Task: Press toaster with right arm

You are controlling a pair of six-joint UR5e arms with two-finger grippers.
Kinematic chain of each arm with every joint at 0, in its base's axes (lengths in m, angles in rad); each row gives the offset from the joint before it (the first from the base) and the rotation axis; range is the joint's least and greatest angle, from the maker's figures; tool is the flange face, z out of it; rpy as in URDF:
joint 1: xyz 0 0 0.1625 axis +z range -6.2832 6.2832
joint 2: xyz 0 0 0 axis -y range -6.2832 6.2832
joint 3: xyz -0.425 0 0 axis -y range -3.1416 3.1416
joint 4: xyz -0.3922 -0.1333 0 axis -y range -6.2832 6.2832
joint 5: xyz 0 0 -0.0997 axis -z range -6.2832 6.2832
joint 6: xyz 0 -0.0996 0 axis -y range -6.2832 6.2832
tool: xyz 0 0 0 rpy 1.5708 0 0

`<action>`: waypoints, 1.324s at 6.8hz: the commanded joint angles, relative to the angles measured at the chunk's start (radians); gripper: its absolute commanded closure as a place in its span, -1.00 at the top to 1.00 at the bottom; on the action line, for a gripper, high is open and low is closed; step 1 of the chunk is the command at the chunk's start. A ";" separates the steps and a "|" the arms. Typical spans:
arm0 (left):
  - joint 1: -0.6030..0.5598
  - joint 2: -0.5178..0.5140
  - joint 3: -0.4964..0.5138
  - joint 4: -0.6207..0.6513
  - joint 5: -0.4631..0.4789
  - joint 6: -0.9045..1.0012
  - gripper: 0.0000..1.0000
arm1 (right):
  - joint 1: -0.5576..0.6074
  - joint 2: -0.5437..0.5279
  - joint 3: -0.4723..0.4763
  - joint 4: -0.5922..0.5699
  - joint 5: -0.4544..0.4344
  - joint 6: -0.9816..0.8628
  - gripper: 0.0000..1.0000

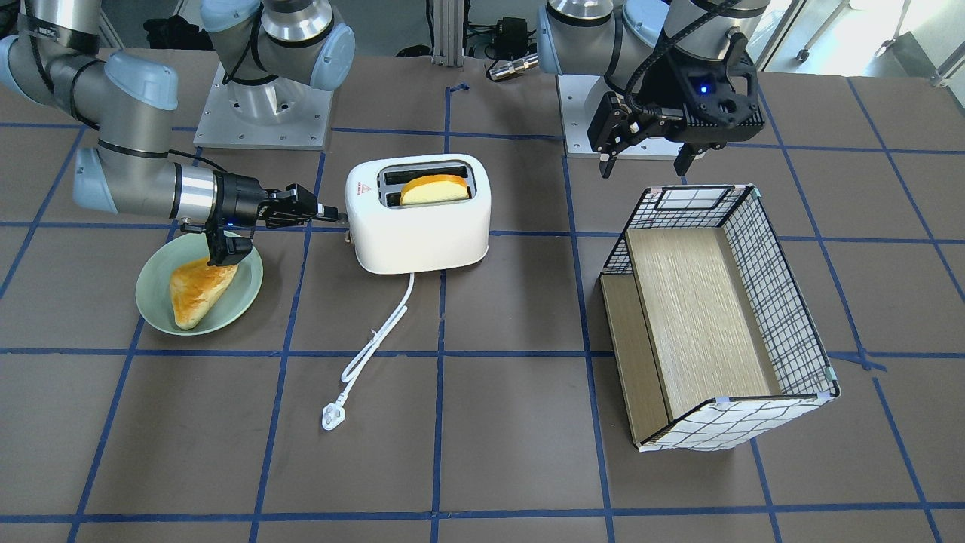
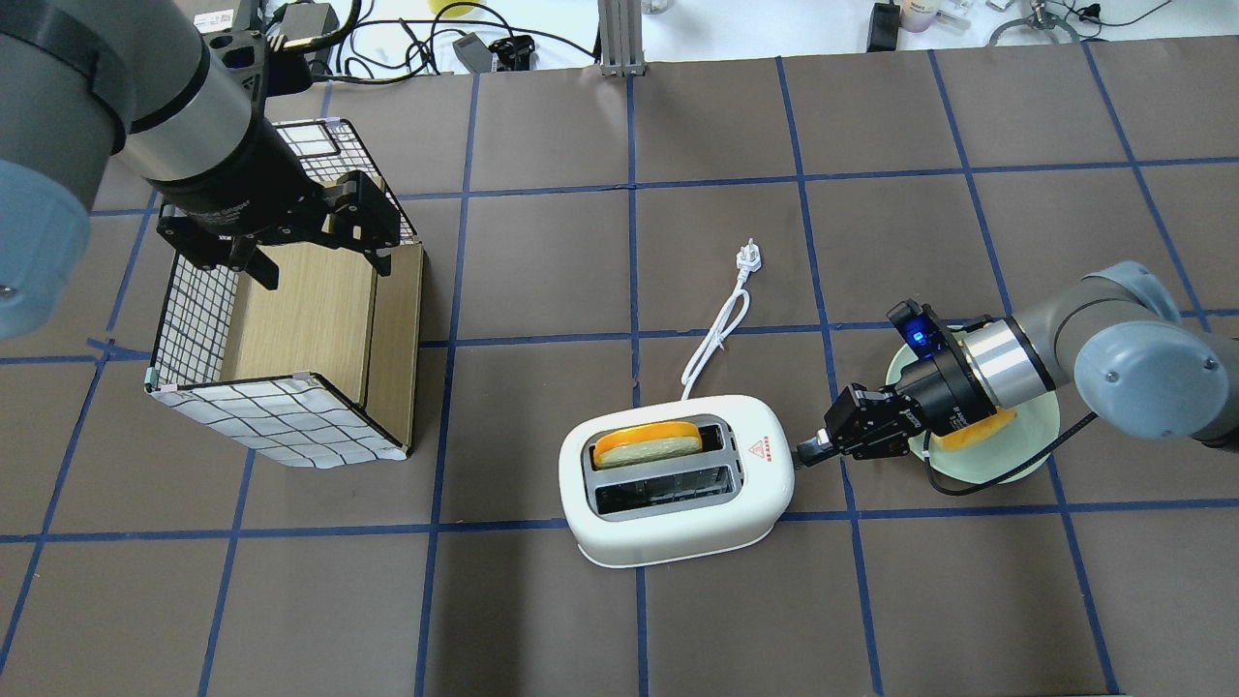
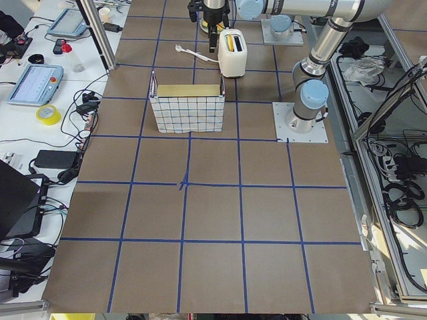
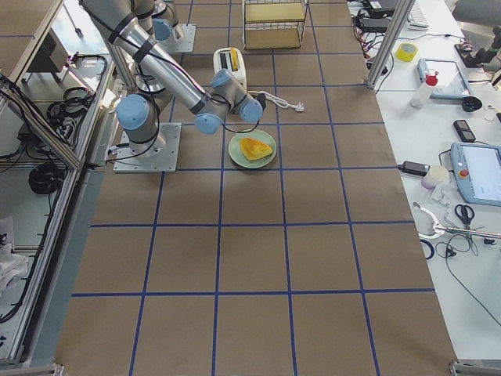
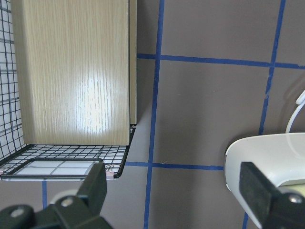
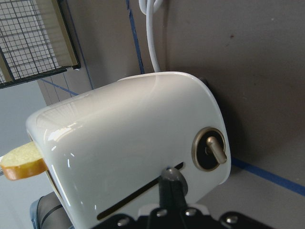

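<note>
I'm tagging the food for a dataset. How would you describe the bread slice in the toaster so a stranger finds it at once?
Start at the white toaster in the table's middle. The bread slice stands upright in the slot farther from the robot, its rounded top poking out. The only other bread, a triangular toast, lies flat on the green plate alongside.

The toaster (image 1: 418, 215) stands mid-worktop (image 1: 513, 422), a bread slice (image 1: 433, 188) in its slot farther from the robot. On its right lies a plate (image 1: 247, 290) bearing toast (image 1: 197, 290); the right gripper (image 1: 332, 213) reaches across the plate to the toaster's end. A wire basket (image 1: 784, 302) sits well left, and the cord (image 1: 377, 332) trails away from the robot.
</note>
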 commanded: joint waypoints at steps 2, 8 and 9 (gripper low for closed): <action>0.000 0.000 0.001 0.000 0.000 0.000 1.00 | 0.002 -0.058 -0.046 0.028 -0.026 0.178 -1.00; 0.000 0.000 -0.001 0.000 0.000 0.000 1.00 | 0.008 -0.102 -0.481 0.256 -0.352 0.453 0.99; 0.000 0.000 0.001 0.000 0.000 0.000 1.00 | 0.017 -0.102 -0.555 0.258 -0.455 0.544 1.00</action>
